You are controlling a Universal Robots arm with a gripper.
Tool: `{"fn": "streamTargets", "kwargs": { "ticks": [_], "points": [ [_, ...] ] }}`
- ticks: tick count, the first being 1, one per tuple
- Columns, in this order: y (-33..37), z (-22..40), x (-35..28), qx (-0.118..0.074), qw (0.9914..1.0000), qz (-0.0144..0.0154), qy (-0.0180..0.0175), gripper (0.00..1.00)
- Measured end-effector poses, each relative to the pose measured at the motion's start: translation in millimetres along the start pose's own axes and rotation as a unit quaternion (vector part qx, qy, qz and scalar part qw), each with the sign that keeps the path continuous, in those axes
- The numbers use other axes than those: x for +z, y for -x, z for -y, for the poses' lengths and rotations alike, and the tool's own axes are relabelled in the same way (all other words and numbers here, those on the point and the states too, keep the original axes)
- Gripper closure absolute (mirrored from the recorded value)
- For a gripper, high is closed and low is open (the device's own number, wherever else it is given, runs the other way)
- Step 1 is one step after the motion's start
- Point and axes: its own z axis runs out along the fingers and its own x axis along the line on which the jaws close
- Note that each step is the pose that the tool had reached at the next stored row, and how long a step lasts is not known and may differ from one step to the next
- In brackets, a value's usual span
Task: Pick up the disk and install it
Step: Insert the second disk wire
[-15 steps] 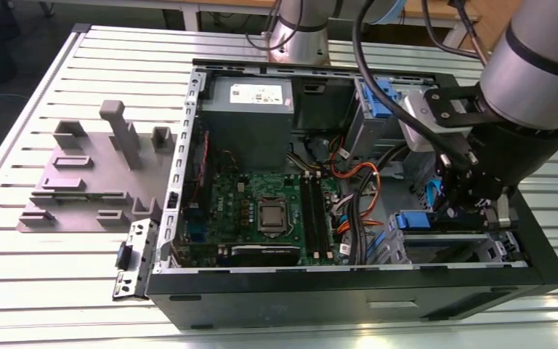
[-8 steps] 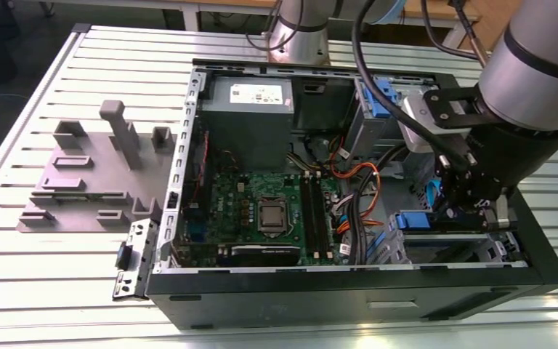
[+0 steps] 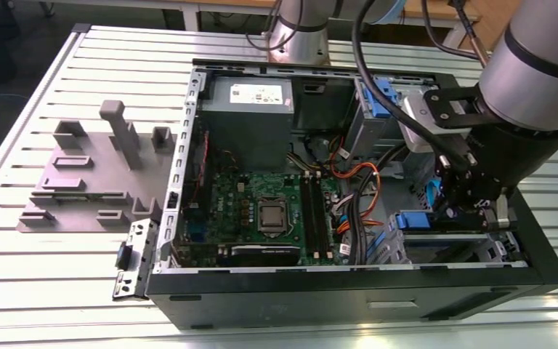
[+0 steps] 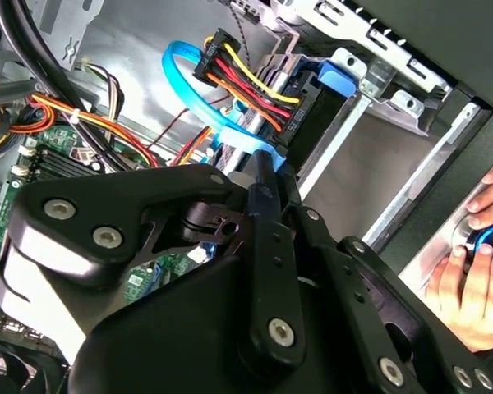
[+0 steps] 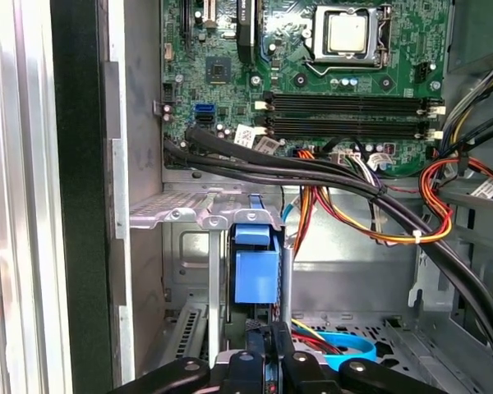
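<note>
One arm point(image 3: 540, 80) is reaching down into an open computer case point(image 3: 357, 291) that is lying on a slatted metal surface point(image 3: 66, 291). Its claw point(image 5: 271, 357) is showing in both wrist views point(image 4: 265, 164) with the two black fingers point(image 4: 271, 246) pressed together and nothing visibly pinched between them.

Just ahead of the claw's tips the disk point(image 5: 255, 267) is sitting on edge in a metal cage point(image 5: 181, 217) in the corner of the case. Its blue side rail is facing the claw, and the blue tab end is sticking out past the cage frame in the second wrist view point(image 4: 312, 94). In the exterior view the same blue rail point(image 3: 417, 220) is lying just beside the arm's lower end. Whether the claw's tips are touching the disk is hard to tell.

A blue flat cable point(image 4: 181, 74) is curling right by the tips, and a plug with red, yellow and black wires point(image 4: 246, 82) is sitting just beyond them, against the disk's end. Farther past the cage from the claw the green main board point(image 5: 312, 74) is lying flat. Well away from the claw, outside the case, a grey holder block point(image 3: 85, 182) is standing on the surface. A person's hand point(image 4: 476, 271) is resting outside the case wall, off to the claw's side.
</note>
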Motion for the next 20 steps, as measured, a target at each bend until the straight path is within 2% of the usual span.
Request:
{"fn": "streamTargets", "kwargs": {
  "ticks": [2, 6, 7, 20],
  "points": [
    [0.0, 0.1, -0.9, 0.000, 1.00000, 0.0024, 0.0000, 0.84],
    [-0.1, 0.2, -1.0, 0.002, 0.99992, 0.0125, 0.0000, 0.84],
    [-0.2, 0.1, -1.0, 0.002, 0.99991, 0.0136, -0.0001, 0.84],
    [-2.6, 0.1, -0.7, 0.002, 0.99990, 0.0138, 0.0000, 0.84]
  ]
}}
